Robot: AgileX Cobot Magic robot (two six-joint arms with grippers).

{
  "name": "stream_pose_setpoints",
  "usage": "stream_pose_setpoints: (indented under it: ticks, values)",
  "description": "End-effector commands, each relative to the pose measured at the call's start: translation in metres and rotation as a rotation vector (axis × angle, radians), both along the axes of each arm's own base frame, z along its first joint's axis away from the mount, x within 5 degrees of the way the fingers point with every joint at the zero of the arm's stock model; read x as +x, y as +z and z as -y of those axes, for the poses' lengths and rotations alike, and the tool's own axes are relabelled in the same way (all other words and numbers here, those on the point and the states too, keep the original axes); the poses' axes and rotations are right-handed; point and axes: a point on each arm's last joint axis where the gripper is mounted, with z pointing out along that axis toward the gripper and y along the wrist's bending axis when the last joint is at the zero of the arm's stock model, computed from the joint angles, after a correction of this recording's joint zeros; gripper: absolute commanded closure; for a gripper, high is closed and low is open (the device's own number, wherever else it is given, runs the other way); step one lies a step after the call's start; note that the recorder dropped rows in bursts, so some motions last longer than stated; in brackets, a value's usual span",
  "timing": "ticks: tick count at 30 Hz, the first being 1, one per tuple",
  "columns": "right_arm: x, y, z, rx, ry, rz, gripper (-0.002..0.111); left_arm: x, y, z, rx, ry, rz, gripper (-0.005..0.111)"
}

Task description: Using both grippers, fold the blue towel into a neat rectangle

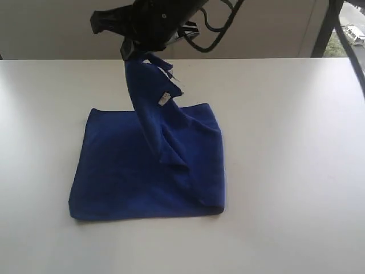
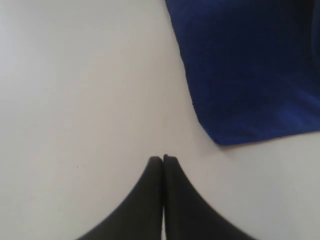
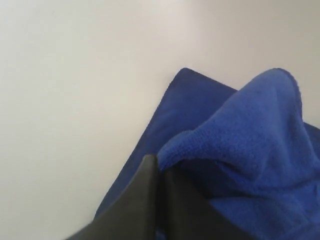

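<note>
A: A white table (image 1: 296,171) was seen below a pale wall (image 1: 51,28). What was noted at the pincers?

B: The right gripper (image 1: 130,51) was found clamped on a corner of the blue towel (image 1: 131,177), raised above the cloth's far edge. From that pinch a twisted fold was hung down, with the white tag (image 1: 163,99) shown partway along it. The remainder was laid flat at the middle of the table.

A: And the other?

B: The left gripper (image 2: 163,159) was pressed together on nothing, over bare table near a towel corner.

A: How would the cloth be expected to handle?

B: It was judged soft, plush and light, with no stiffness, so sagging and bunching would be expected. Corners or hem edges were judged the best places to be gripped.
</note>
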Motion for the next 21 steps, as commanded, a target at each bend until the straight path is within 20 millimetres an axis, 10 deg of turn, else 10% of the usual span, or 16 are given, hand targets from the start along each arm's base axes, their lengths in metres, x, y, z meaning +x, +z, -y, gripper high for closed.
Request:
stream_pose_setpoints:
  ticks: [1,12,17,21]
  values:
    - [0.001,-0.015,-0.024,0.011,0.03,0.009,0.108,-0.002,0.0,0.001,-0.017,0.006,-0.006,0.107]
    - [0.0,-0.158,-0.117,0.007,0.085,-0.112,0.1,-0.002,0.0,0.001,-0.017,0.006,-0.006,0.107]
    - [-0.004,-0.154,-0.12,0.006,0.102,-0.121,0.045,-0.002,0.0,0.001,-0.017,0.006,-0.006,0.107]
    - [-0.002,-0.12,-0.101,-0.01,0.106,-0.096,0.045,-0.002,0.0,0.001,-0.017,0.006,-0.006,0.107]
